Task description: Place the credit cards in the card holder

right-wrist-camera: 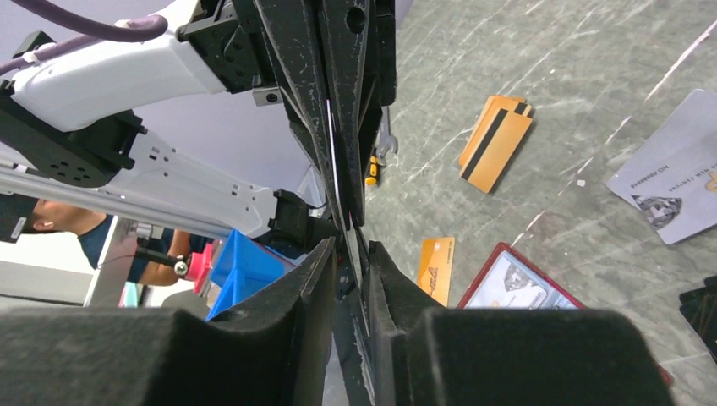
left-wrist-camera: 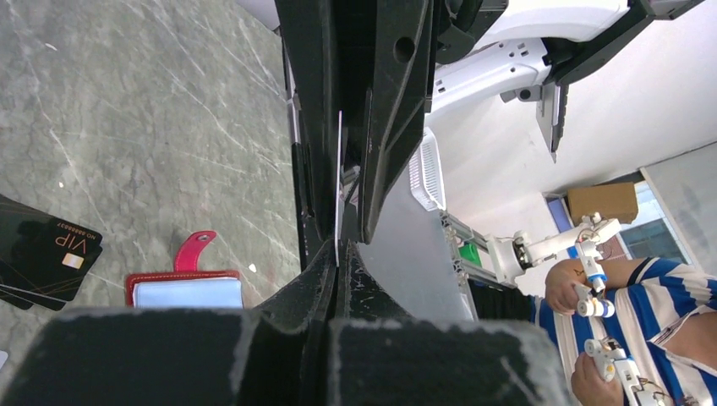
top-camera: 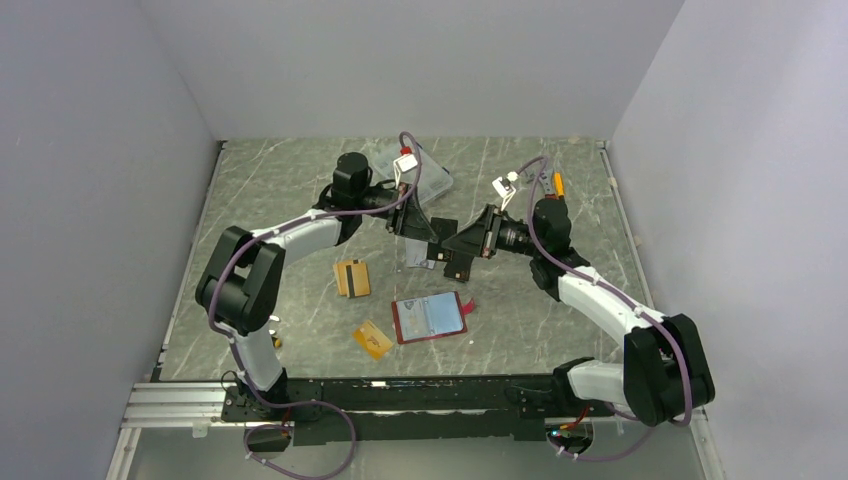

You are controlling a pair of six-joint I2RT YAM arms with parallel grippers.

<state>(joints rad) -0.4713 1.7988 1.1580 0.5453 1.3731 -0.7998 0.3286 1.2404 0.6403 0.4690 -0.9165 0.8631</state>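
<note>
- top view: left gripper (top-camera: 432,240) and right gripper (top-camera: 450,248) meet tip to tip, just far of the open card holder (top-camera: 397,322).
- left wrist: left fingers are clenched on an edge-on credit card (left-wrist-camera: 339,186).
- right wrist: right jaws stand slightly parted around it. likely a handover; next, left lets go and right takes the card.

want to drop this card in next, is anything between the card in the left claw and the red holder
nothing visible does. the card is pinched in the left claw, and the card holder lies open on the table a little nearer the robot, nothing lying over it. the right claw only meets the same card head-on
</note>
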